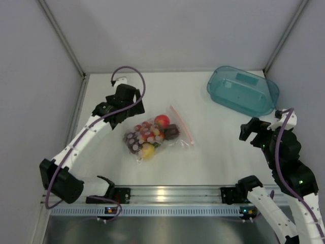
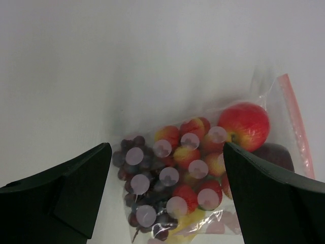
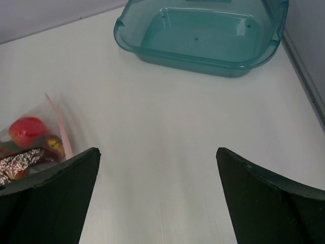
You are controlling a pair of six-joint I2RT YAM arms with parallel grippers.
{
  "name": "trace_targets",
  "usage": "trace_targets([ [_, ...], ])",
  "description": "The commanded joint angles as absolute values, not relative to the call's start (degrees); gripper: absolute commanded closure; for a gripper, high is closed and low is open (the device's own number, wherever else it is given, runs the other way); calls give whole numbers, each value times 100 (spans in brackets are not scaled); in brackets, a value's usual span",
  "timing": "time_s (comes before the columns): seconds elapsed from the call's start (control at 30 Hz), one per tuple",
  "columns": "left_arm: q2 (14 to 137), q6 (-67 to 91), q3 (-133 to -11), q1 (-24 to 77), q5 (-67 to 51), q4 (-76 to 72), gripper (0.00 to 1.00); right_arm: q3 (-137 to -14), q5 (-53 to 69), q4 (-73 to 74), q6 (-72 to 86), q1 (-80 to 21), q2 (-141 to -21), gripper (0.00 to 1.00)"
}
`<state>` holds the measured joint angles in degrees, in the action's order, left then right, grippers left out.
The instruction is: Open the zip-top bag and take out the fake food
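Note:
The zip-top bag (image 1: 175, 138) lies flat mid-table, its pink zip strip (image 1: 182, 126) along the right edge. Inside is the fake food: a red apple (image 1: 162, 121), a yellow lemon (image 1: 147, 150), dark grapes (image 1: 133, 140) and small red berries. My left gripper (image 1: 123, 116) hovers open just left of the bag. In the left wrist view its black fingers (image 2: 76, 188) straddle the grapes (image 2: 142, 173) and berries from above, touching nothing; the apple (image 2: 244, 126) and zip strip (image 2: 297, 127) lie beyond. My right gripper (image 1: 251, 129) is open and empty, well to the right of the bag (image 3: 30, 137).
A teal translucent tub (image 1: 228, 101) sits empty at the back right, seen ahead of the right gripper with its rim (image 3: 203, 63) facing me. Grey walls close the back and sides. A metal rail runs along the near edge.

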<state>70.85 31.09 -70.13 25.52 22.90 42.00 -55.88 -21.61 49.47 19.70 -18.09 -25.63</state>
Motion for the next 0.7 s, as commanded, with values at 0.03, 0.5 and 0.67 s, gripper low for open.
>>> trace_targets([
  [0.03,8328,3041,-8004,3398,3161,4358,3,-5555,-1925,5045,2092,-1749,-2470,1],
  [0.5,11530,2795,-10380,4966,4342,5142,3,-5326,-1442,5036,2127,-1749,-2364,1],
  [0.67,12198,2725,-11187,5299,4553,5247,2,-5274,-1292,5080,2083,-1749,-2329,1],
])
